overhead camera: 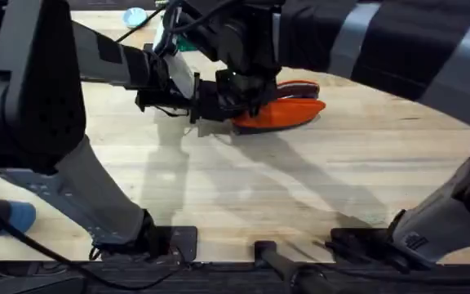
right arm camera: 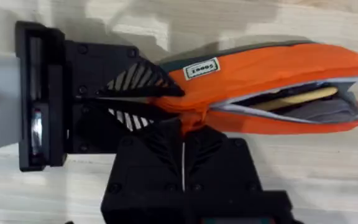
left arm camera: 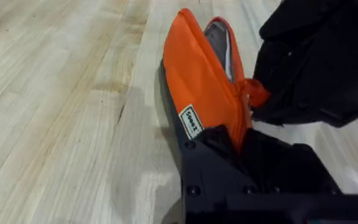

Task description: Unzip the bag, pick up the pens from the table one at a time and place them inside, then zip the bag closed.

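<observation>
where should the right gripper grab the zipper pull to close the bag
Grip the small red pull at the bag's end near the left gripper, which is shut on that end's fabric. The pull sticks up from the zipper line as a thin tab, so pinch its flat sides from above, as the right gripper sits now. The mouth gapes toward the far end, so draw it that way.

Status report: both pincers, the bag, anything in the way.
Left pincer shut on the bag at its zipper end. Right pincer shut on the red pull. Bag unzipped, yellowish-tan pen inside. Nothing in the way on the table.
</observation>
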Robot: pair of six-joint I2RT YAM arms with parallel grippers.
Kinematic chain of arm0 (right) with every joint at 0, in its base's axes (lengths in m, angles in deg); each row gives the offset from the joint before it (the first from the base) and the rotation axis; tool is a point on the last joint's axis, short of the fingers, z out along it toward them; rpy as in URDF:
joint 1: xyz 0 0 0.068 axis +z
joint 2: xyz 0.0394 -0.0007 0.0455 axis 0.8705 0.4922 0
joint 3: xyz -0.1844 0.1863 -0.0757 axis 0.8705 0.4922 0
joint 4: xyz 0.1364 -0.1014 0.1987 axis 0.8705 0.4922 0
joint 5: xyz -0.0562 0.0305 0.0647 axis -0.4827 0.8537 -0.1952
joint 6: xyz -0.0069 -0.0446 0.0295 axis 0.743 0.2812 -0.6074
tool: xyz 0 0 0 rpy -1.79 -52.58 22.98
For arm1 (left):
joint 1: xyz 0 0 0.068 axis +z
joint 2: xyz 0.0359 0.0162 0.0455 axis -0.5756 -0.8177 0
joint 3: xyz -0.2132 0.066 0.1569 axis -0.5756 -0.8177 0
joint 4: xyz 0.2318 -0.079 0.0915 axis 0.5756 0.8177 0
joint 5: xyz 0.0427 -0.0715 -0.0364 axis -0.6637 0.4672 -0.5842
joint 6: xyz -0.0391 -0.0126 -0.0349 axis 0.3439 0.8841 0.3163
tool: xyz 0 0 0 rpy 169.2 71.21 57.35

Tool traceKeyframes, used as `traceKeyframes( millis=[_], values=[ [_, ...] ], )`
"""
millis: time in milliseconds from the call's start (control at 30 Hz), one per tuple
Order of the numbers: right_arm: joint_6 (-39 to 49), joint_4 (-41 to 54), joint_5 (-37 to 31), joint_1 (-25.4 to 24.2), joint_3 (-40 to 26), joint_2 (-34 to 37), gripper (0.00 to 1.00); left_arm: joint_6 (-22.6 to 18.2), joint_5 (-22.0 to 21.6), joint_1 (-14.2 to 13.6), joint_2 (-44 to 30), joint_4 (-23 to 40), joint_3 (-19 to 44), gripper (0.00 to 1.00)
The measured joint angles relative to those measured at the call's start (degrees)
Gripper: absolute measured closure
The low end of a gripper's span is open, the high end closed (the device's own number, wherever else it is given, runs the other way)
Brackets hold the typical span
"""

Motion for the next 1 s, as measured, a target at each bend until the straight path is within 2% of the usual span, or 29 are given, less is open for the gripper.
traceKeyframes(
  millis=[300, 1000],
  values=[
    [2.59, 2.38, 0.0, -0.3, -0.02, 0.0, 0.971, 0.0, 0.0, 0.0, 0.0, 0.0, 0.0, 0.956],
    [-0.73, 4.31, 0.48, -3.51, -0.04, -0.02, 0.968, 2.34, -0.39, 0.0, 0.0, -0.02, 0.0, 0.958]
  ],
)
